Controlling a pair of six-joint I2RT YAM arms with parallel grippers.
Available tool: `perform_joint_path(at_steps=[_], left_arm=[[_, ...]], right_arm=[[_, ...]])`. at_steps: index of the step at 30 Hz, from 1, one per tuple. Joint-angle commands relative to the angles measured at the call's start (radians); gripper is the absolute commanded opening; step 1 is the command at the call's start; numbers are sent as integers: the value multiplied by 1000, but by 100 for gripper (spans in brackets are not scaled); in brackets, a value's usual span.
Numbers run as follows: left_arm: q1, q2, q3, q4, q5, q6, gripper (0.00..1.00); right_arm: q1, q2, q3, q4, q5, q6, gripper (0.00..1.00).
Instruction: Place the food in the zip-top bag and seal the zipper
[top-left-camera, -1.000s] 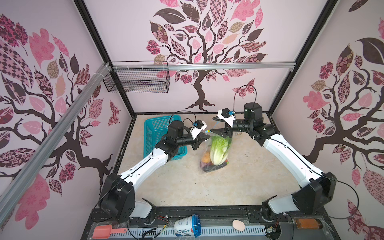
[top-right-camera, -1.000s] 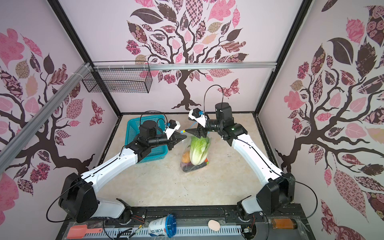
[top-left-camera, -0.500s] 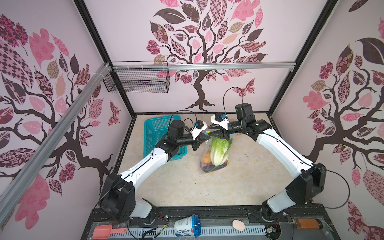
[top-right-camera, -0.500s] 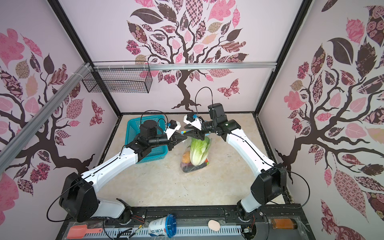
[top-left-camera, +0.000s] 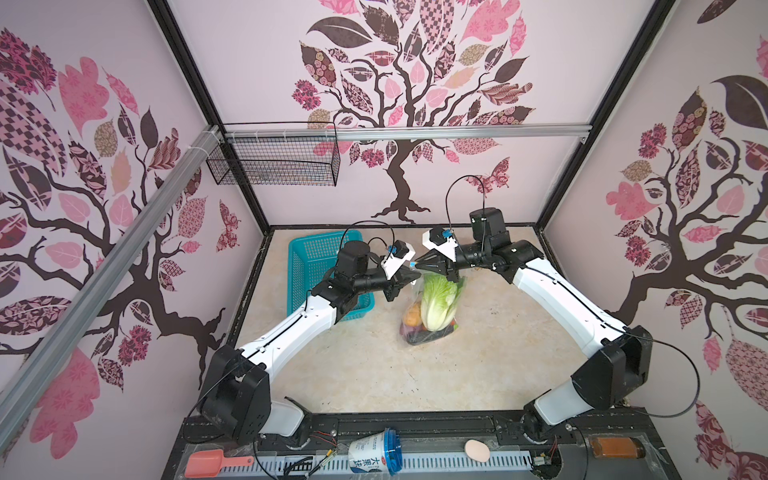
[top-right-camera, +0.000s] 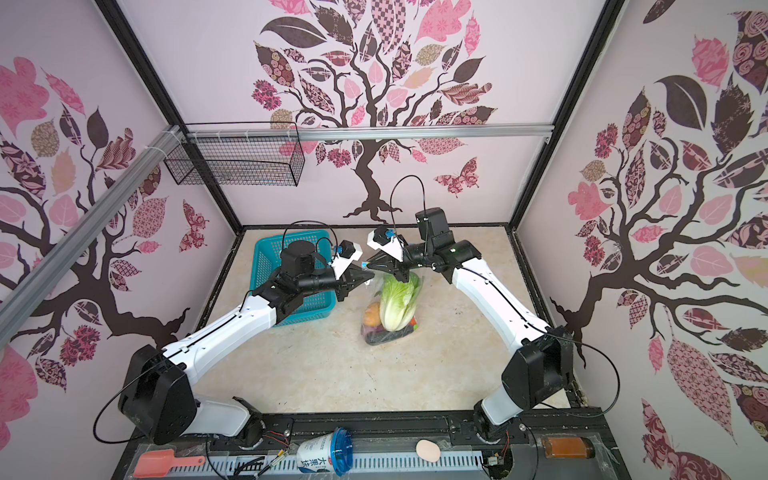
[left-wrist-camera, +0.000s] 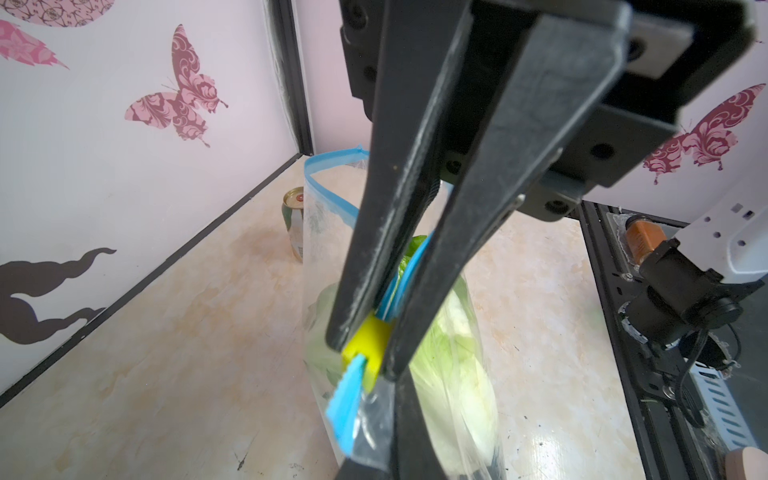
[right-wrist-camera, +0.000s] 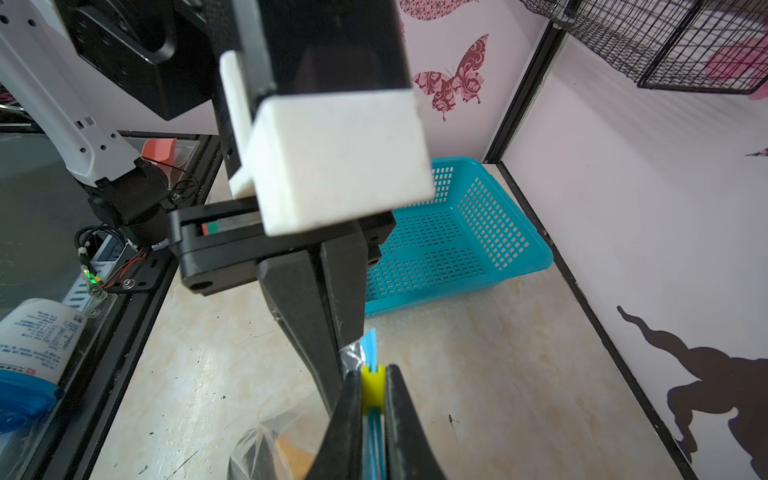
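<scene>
Right wrist view: right hand (right-wrist-camera: 372, 376) was clamped on yellow slider (right-wrist-camera: 371, 390) of zipper (right-wrist-camera: 370, 345); left hand (right-wrist-camera: 338, 332) pinched zip-top bag (right-wrist-camera: 266, 444) corner beside it, with cabbage (left-wrist-camera: 453, 374) inside.

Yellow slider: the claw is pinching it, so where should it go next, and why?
Probably the right gripper should drag the yellow slider along the zipper, away from the left gripper pinning the zip-top bag's end, since the mouth beyond gapes open with the food inside.
</scene>
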Motion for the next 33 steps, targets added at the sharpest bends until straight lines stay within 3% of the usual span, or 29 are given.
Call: perform_joint_path(at_steps=[1,3,7,9,11,13,14,25,33], left_arm=[[-4,-29,29,3,-33,9,0],[-4,-39,20,19,-40,3,0],[-4,-58,8,33,-62,-4,18],[-5,-61,0,52,-69,-11,20],[-5,-57,-2,69,-70,-21,17],[-4,-52,4,78,-65,-26,3],[-4,-49,10,81,-61,-26,0],[14,-109,18,82,-67,-8,0],[45,-104,41,81,-56,-17,0]], right_arm=[[0,-44,-14,-3,-11,15,0],[0,-59,-29,23,-9,33,0],[0,-96,-95,112,5,101,0],[1,-115,-125,147,5,128,0],[1,-133,-152,185,-1,159,0],[0,-152,-176,217,-3,180,0],[0,-160,-189,229,0,187,0],[-2,-161,-164,156,126,149,0],[-32,-179,-170,153,153,172,0]])
